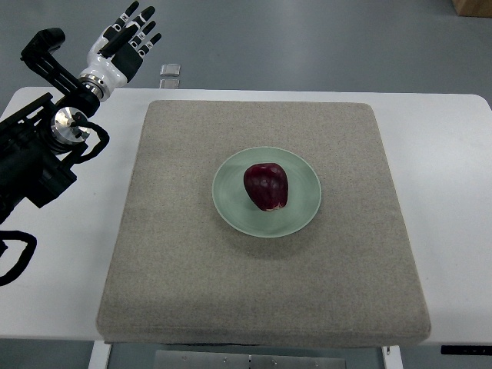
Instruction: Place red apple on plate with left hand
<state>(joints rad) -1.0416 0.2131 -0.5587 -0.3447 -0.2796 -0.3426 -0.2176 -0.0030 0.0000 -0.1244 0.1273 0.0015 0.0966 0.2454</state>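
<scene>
A dark red apple rests on a pale green plate near the middle of a grey mat. My left hand is raised at the far left corner, well away from the plate, with its fingers spread and holding nothing. Its black arm comes in along the left edge. The right arm is out of view.
The mat lies on a white table. A small clear object sits just beyond the table's far edge. A brown box corner shows at the top right.
</scene>
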